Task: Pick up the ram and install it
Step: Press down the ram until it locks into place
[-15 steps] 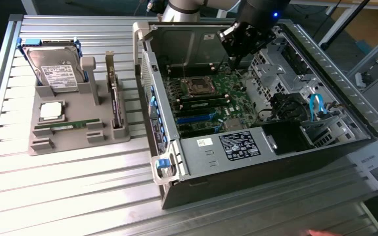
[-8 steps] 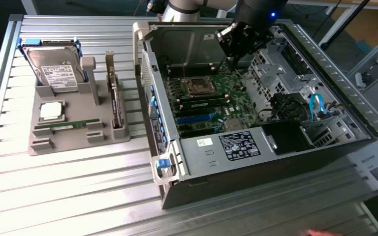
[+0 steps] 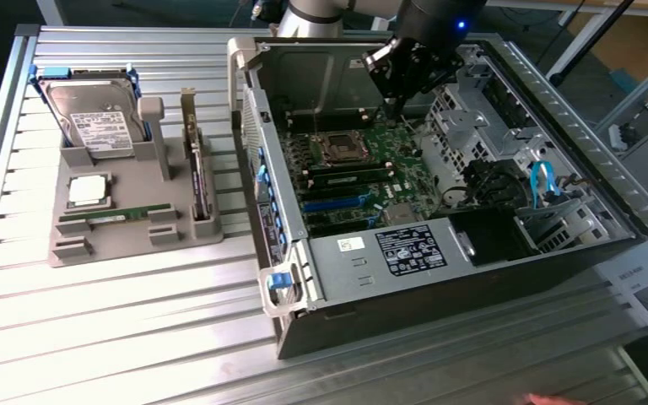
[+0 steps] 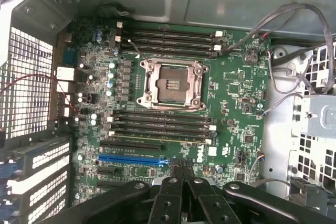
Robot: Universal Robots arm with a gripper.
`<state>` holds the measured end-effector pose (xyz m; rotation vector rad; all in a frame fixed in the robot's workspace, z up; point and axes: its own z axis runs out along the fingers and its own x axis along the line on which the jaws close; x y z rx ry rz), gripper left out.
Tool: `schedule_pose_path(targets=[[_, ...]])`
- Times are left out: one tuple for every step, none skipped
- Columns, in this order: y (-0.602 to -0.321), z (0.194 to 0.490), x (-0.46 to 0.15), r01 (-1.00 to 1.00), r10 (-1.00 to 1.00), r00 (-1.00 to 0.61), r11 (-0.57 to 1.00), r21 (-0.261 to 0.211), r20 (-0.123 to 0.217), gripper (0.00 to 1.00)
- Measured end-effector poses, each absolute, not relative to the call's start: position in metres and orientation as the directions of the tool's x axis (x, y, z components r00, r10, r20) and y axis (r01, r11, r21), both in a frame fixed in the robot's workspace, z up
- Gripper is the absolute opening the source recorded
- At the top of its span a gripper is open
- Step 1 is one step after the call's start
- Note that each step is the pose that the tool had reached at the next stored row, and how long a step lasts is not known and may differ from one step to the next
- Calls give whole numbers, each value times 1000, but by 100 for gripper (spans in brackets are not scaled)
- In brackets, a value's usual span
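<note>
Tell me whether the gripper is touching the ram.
Apart. The exterior view shows the gripper over the open computer case, while the ram lies in the grey holder.

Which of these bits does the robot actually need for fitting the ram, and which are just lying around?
For the job: ram in the grey holder; gripper, shut, over the motherboard; memory slots.
Lying about: hard drive; processor chip; expansion card.
</note>
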<state>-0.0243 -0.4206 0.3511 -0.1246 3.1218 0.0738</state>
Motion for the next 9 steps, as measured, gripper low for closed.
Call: schedule_pose_path(targets=[[-421, 351, -24, -80, -79, -997, 996, 46, -18, 10], [-421, 351, -24, -80, -79, -997, 996, 46, -18, 10], [-421, 351, -24, -80, -79, -997, 996, 47, -18, 10], [-421, 351, -24, -80, -79, -997, 996, 46, -17, 10], [-421, 351, -24, -80, -79, -997, 996, 47, -14, 10], [-421, 351, -23, -79, -79, -997, 996, 47, -9, 10], [-421, 351, -22, -79, -79, -997, 996, 48, -5, 10], [-421, 351, -21, -79, -79, -997, 996, 48, 0, 10], [-421, 351, -21, -79, -79, -997, 996, 48, 2, 10]])
